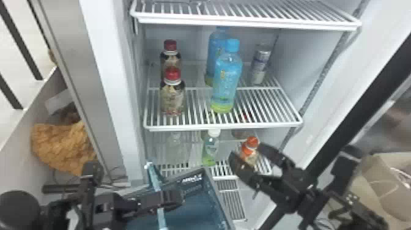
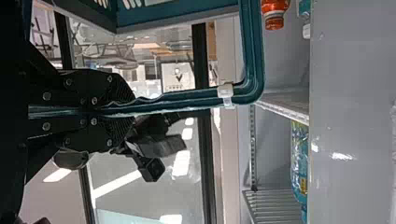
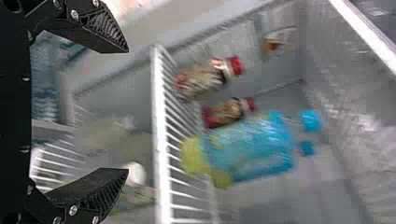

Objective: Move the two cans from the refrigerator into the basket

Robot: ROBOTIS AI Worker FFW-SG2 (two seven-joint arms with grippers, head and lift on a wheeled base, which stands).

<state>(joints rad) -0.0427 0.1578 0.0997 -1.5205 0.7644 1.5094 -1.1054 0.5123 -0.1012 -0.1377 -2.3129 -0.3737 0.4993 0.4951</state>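
Note:
A slim silver can point(image 1: 261, 62) stands at the back right of the refrigerator's middle shelf. My left gripper point(image 1: 175, 198) is at the teal basket point(image 1: 198, 208), shut on its handle point(image 1: 160, 214). In the left wrist view the handle point(image 2: 187, 99) runs out from between the fingers of the left gripper point(image 2: 114, 112), with the basket's wall point(image 2: 177, 14) beyond. My right gripper point(image 1: 248, 153) stands open below the middle shelf's front right corner. The right wrist view has nothing between the tips of the right gripper point(image 3: 127, 110).
Two blue bottles point(image 1: 227, 79) and two red-capped bottles point(image 1: 172, 98) share the middle shelf point(image 1: 192, 124). Lower down are a green bottle point(image 1: 211, 150) and an orange-capped bottle point(image 1: 252, 143), seen between the right fingers. Side walls point(image 1: 305, 61) bound the refrigerator.

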